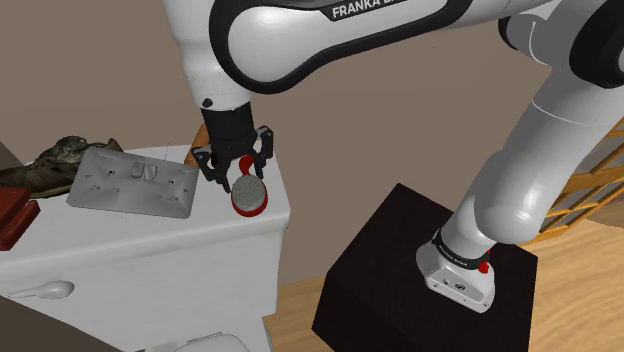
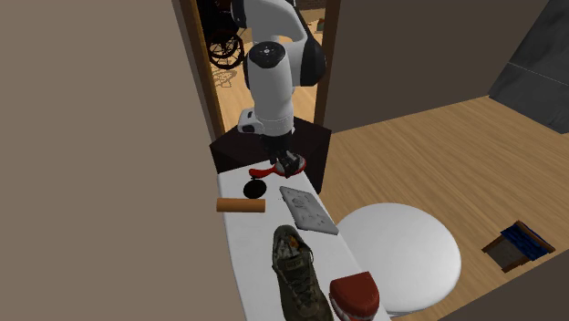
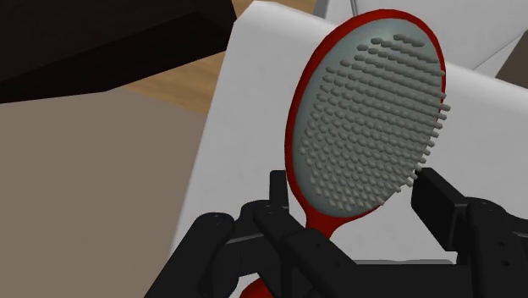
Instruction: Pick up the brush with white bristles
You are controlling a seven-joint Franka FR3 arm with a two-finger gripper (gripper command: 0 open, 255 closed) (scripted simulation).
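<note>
The hand (image 1: 240, 172) is hanging low over the brush (image 1: 249, 197), which is lying bristles-up near the edge of the bench (image 1: 150, 240), at 3 o'clock from the grey moulded tray (image 1: 135, 182) in the shoulder view. Its fingers (image 3: 436, 199) are standing apart, straddling the head's narrow end and apparently not yet gripping. The grasp is being set up; the next move is likely calling for closing, then lifting straight.
</note>
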